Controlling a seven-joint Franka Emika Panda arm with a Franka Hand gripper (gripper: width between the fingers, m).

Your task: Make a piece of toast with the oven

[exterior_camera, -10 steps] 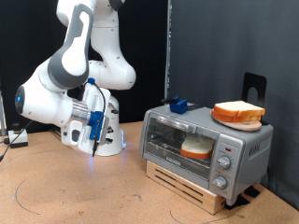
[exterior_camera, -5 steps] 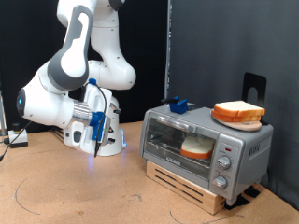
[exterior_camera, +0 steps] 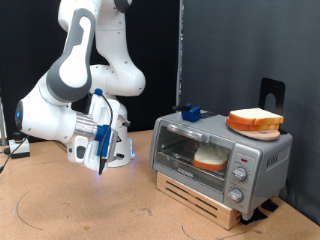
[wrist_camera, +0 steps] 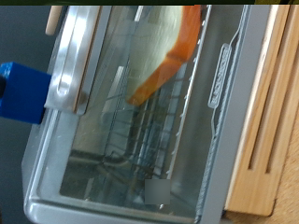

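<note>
Piece of toast (exterior_camera: 210,158) inside closed oven (exterior_camera: 218,156); pincer (exterior_camera: 100,166) well apart, state unclear

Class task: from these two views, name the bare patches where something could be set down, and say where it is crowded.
Bare: tabletop between claw and oven; oven roof between blue object and plate. Crowded: plate and oven rack, each holding toast.

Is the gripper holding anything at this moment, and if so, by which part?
Nothing is held. The gripper hangs in free air at the exterior view's left of the oven, with nothing between its fingers. One piece of toast sits inside the oven behind the closed glass door.
</note>
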